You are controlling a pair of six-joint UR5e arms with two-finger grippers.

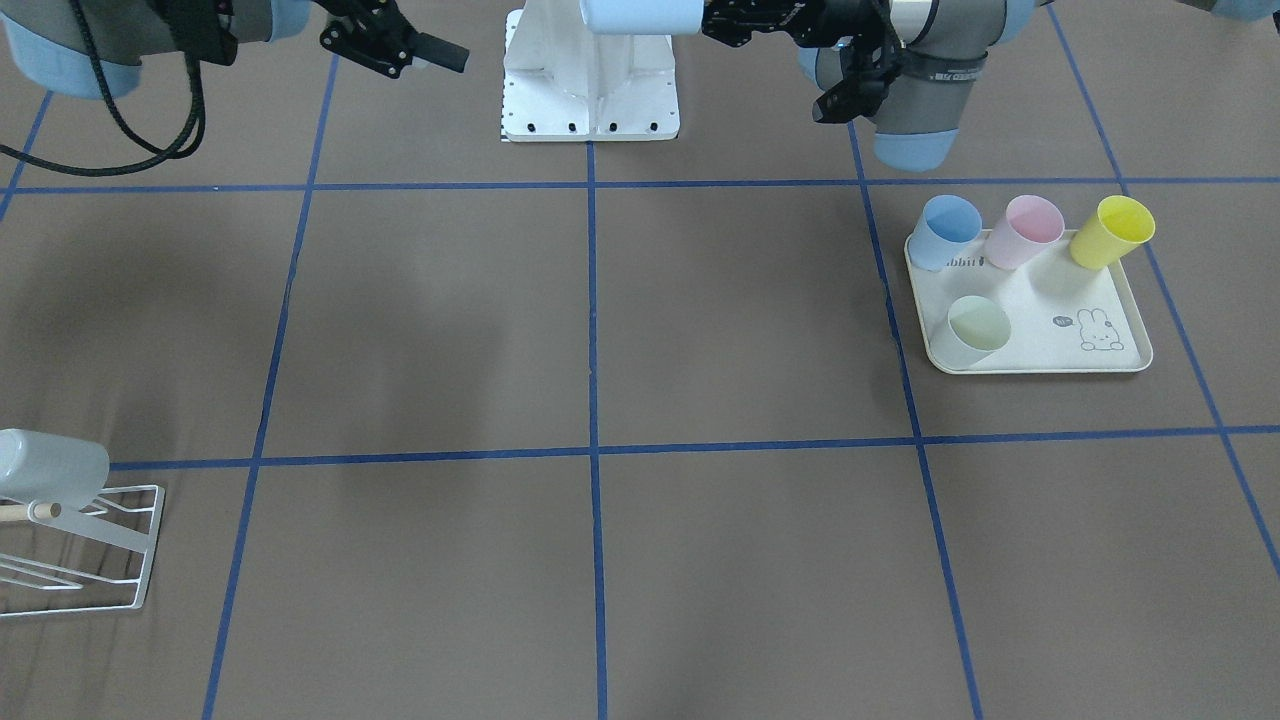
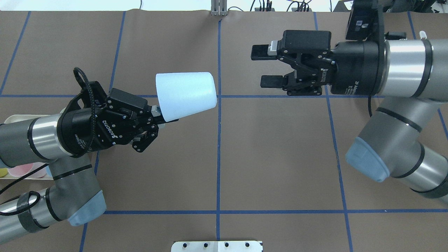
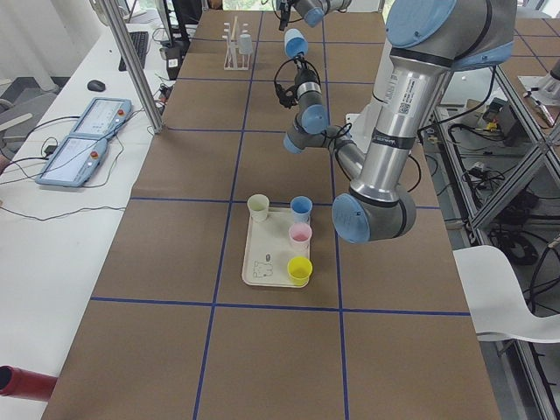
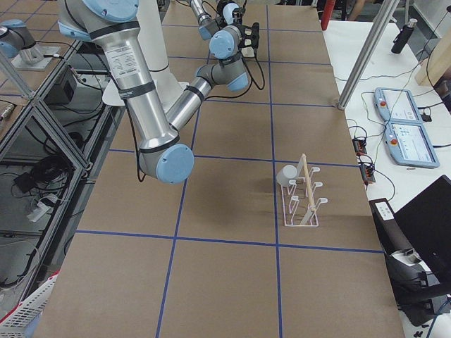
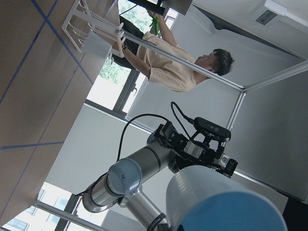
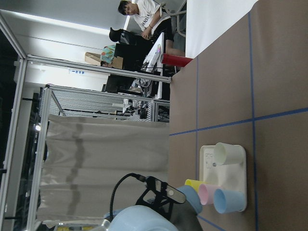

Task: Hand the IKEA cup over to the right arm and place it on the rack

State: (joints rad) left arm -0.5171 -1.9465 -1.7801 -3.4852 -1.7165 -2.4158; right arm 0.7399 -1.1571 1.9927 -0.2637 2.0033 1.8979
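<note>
Left gripper: clamped on the wide rim end of the IKEA cup. The cup hangs in the air over the middle of the table, lying on its side with its narrow base toward the other arm.
Right gripper: spread wide with nothing in it. Its fingers point toward the cup's base but are well apart from it, and in the overhead view they sit a little to the far side of the cup's axis.
Step in hand: the approach to the handover, by my reading; the cup has only one holder.
Alignment: the open jaws should first come onto the cup's long axis, then slide in so one finger passes on each side of the wall. Relative height cannot be read from overhead, so that needs checking too.
Where to grip: the free base half, clear of the holding jaws at the rim.
Taper: the wall narrows toward the base, so a shallow pinch could squeeze the cup out. A deeper reach is safer.
Release order: the receiving jaws close first and the giving jaws open only after that, or the cup falls.
Rack: it stands at the right arm's end of the table with a pale cup on one prong. A base-end grip leaves the mouth free to go over another prong.
Tray: it holds four coloured cups, out of the way.
</note>
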